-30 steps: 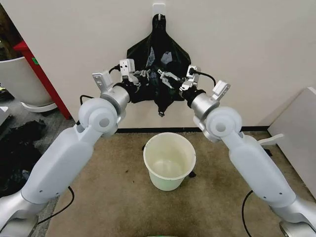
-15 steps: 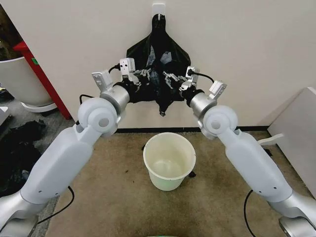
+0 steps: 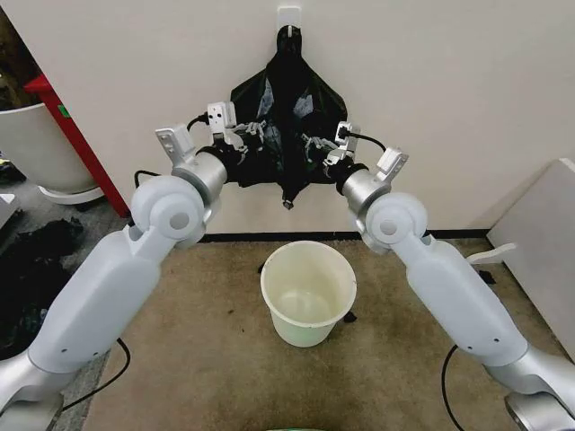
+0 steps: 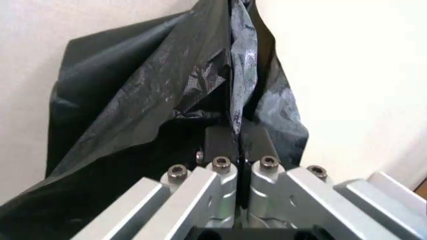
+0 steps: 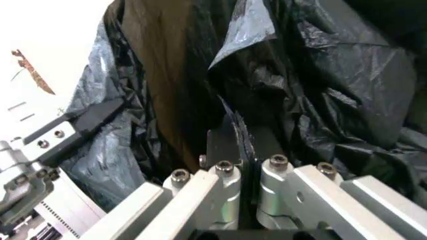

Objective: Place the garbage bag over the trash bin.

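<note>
Bag feel: garbage bag (image 3: 286,108) thin, limp, glossy, near weightless; likely slippery and easy to tear, so best pinched at a fold near the lower edge.
Bag place: hanging from a wall hook (image 3: 288,15), directly ahead of both tools.
Left tool (image 4: 236,145): clenched on a fold of film.
Right tool (image 5: 241,145): clamped on a crease likewise.
Arms: raised, elbows out, wrists converging on the bag.
Trash bin (image 3: 308,292): on the floor (image 3: 207,359), below and between the tools, bare.

Head view high, looking down; both wrist views close on garbage bag (image 3: 286,108).
</note>
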You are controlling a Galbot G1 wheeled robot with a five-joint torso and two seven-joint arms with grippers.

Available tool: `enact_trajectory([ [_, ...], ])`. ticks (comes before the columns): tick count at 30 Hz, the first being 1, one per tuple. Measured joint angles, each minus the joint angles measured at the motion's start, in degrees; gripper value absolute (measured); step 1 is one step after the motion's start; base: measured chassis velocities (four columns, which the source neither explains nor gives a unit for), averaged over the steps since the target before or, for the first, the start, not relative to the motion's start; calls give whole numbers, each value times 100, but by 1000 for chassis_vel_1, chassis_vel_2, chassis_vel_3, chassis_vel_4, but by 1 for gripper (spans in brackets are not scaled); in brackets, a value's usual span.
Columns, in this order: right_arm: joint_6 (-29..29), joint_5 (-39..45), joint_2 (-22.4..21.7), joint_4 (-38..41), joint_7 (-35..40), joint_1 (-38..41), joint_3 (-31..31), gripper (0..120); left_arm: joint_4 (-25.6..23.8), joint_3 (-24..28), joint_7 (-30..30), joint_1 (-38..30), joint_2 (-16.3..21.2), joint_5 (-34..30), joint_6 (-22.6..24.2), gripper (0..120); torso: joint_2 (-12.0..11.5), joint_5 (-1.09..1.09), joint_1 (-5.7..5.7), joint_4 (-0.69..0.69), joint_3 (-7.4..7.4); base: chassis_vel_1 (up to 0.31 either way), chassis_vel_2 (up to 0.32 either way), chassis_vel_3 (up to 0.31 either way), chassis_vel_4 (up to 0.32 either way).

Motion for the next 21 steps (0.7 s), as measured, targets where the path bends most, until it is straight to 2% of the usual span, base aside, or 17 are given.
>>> enact_trajectory([
  [8, 3, 153, -200, 272, 61, -237, 218, 0, -6, -99, -2, 43, 30, -1, -1, 0, 0, 0, 0, 0, 0, 0, 0, 0, 0],
  [14, -2, 402, -494, 637, 83, -661, 446, 0, -173, -211, -7, 225, 222, -52, 12, 0, 0, 1, 0, -1, 0, 0, 0, 0, 0],
  [21, -25, 552, -737, 983, 50, -1252, 752, 0, -693, -380, 2, 959, 582, -73, 105, 0, 0, 0, 0, -1, -1, 0, 0, 0, 0],
])
